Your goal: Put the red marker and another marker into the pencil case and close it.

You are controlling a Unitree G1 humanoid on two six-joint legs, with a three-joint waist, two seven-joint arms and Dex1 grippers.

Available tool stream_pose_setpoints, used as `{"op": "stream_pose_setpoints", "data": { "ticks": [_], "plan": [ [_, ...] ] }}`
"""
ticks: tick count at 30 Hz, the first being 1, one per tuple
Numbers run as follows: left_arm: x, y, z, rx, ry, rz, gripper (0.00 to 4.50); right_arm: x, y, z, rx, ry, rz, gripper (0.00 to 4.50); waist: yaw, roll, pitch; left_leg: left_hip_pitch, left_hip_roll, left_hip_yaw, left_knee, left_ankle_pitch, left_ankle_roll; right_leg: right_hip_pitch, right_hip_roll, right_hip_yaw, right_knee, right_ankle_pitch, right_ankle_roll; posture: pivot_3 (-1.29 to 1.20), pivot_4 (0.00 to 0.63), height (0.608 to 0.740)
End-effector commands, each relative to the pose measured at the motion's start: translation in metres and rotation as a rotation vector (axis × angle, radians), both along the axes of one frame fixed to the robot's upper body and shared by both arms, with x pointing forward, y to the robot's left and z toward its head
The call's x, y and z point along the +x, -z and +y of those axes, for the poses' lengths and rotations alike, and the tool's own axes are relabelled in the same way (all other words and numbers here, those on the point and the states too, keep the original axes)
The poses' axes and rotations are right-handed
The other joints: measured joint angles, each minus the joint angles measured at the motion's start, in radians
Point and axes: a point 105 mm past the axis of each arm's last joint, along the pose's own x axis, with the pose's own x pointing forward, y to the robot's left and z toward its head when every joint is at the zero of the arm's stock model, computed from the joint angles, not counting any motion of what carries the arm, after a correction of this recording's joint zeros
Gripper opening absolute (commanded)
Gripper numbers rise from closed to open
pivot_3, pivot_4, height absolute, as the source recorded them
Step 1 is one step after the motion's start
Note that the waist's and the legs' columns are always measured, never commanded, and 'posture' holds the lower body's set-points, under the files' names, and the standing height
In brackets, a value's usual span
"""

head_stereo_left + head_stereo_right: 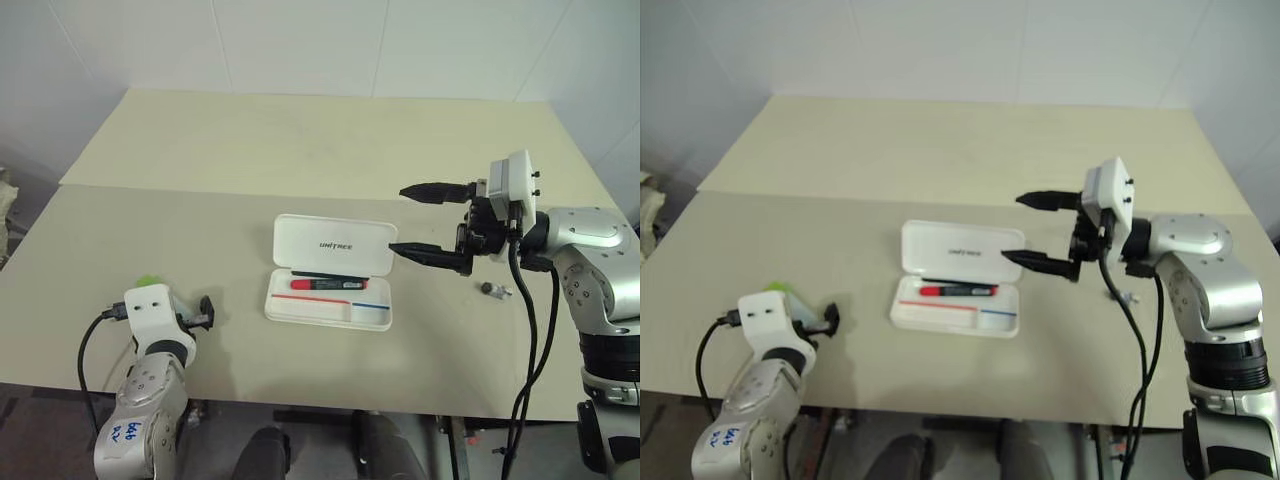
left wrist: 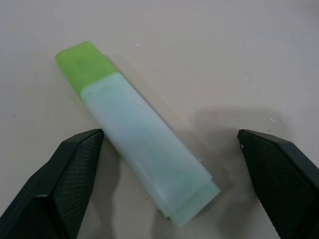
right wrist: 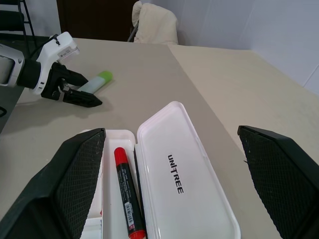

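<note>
The white pencil case (image 1: 322, 311) lies open in the middle of the table, its lid (image 3: 184, 184) folded back flat. The red marker (image 1: 328, 283) rests inside the tray. The other marker, a light-green highlighter (image 2: 144, 144), lies flat on the table at the left. My left gripper (image 2: 169, 133) is open just above it, one finger on each side, neither touching it. My right gripper (image 1: 397, 220) hovers open beside the lid's right end, pointing left, with nothing between its fingers.
A small dark and silver piece (image 1: 492, 290) lies on the table to the right of the case, below my right gripper. A seam (image 1: 200, 188) crosses the tabletop behind the case. The table's front edge (image 1: 300, 398) is close to my left wrist.
</note>
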Motion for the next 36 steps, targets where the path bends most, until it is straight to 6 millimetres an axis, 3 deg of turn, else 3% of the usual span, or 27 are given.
{"op": "stream_pose_setpoints", "data": {
  "ticks": [1,9,19,27,36],
  "plan": [
    [-0.007,0.007,0.009,0.005,-0.066,0.046,3.87,-0.007,-0.016,0.001,0.005,-0.012,-0.069,4.50,-0.001,0.000,0.000,0.001,0.000,0.000,0.000,0.000,0.000,0.001,0.000,0.000,0.000,0.000,0.000,0.00,0.150,0.740],
    [-0.009,0.003,0.013,0.020,-0.081,0.045,1.26,-0.005,-0.014,0.001,0.013,-0.008,-0.066,4.50,-0.007,0.000,0.000,0.005,0.001,0.000,-0.001,0.000,0.000,0.007,0.001,-0.001,-0.005,0.000,0.000,0.00,0.150,0.740],
    [-0.006,-0.007,0.018,0.055,-0.083,-0.025,1.26,-0.004,-0.010,0.000,0.011,0.000,-0.058,4.50,-0.003,0.000,0.000,0.004,0.001,-0.001,-0.002,-0.001,0.000,0.007,0.000,-0.001,-0.009,0.000,0.000,0.00,0.150,0.740],
    [0.010,-0.053,-0.001,-0.030,0.127,-0.312,1.26,-0.003,0.001,-0.005,0.006,0.033,-0.037,4.50,0.002,0.000,0.000,0.002,0.001,-0.002,-0.003,-0.001,0.000,0.007,0.000,-0.003,-0.013,0.001,0.001,0.00,0.150,0.740],
    [0.012,-0.057,0.005,-0.028,0.156,-0.327,1.26,-0.005,0.007,-0.008,0.017,0.064,-0.032,4.50,0.000,0.000,0.000,0.001,0.001,-0.002,-0.004,-0.003,0.002,0.007,0.000,-0.003,-0.017,0.001,0.002,0.00,0.150,0.740]
  ]
}}
